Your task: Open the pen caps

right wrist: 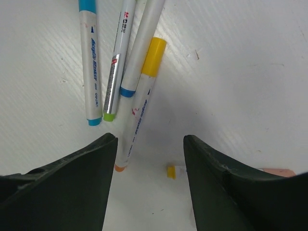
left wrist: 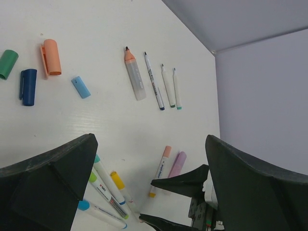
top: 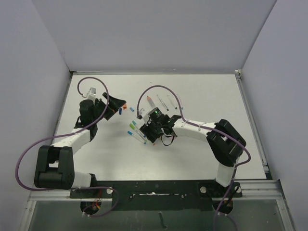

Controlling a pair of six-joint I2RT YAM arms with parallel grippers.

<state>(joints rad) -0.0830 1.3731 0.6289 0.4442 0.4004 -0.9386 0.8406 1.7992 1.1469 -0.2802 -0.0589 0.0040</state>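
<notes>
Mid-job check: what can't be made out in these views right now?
Right wrist view: three pens run off the top edge; their far ends are unseen.
Right wrist view: a small yellow bit disappears behind a finger of the right gripper; unidentifiable.
Top view: pen caps beside that gripper are too small to judge on or off.
Left wrist view: a finger of the left gripper covers part of the nearest pens.
</notes>
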